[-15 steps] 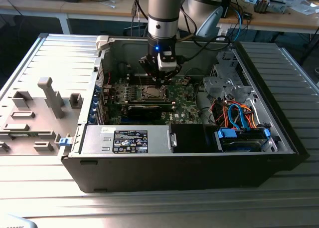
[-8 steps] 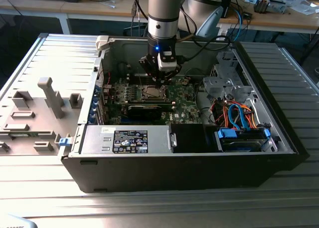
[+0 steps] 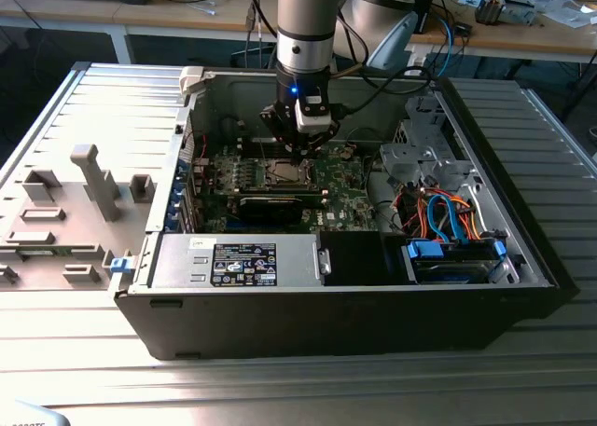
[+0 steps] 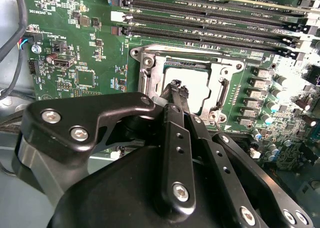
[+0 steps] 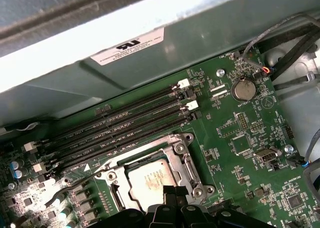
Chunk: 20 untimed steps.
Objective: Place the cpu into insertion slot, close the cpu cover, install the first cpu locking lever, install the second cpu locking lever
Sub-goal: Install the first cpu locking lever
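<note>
Jaws pinched closed on my gripper [image 4: 175, 88], over the chip [image 5: 150, 180] seated in its socket [image 3: 284, 171], mid-frame in the exterior view; an off-centre push may bend the cover [image 5: 174, 162].

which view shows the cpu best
The first wrist view: the cpu shows nearly its whole metal face. In the second wrist view glare whitens it and the gripper covers part. In the exterior view it is tiny by the gripper.
</note>
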Each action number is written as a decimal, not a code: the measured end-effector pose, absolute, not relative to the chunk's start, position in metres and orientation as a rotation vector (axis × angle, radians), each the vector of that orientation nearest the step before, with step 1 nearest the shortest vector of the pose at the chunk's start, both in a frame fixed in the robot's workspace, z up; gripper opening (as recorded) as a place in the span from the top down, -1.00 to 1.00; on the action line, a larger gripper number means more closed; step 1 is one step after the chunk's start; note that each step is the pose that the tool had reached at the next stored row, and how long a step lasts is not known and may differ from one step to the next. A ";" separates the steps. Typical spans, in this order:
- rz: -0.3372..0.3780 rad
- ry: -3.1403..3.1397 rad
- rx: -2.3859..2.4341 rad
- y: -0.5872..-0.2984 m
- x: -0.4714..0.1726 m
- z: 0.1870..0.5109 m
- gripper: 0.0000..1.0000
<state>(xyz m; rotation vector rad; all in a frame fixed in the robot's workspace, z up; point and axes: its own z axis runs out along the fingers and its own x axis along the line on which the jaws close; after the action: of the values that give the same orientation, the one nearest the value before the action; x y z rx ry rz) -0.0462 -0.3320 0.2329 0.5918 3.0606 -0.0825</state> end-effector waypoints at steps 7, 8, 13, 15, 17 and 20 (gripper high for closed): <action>-0.082 3.062 0.586 -0.332 -0.046 0.233 0.79; -0.082 3.062 0.586 -0.332 -0.046 0.233 0.79; -0.082 3.062 0.581 -0.332 -0.046 0.233 0.79; -0.082 3.063 0.580 -0.332 -0.046 0.233 0.79; -0.082 3.063 0.578 -0.332 -0.046 0.233 0.79; -0.082 3.064 0.574 -0.332 -0.046 0.233 0.79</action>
<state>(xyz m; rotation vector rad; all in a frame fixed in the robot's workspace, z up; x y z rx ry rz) -0.0462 -0.3320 0.2327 0.5744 3.0636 -0.0822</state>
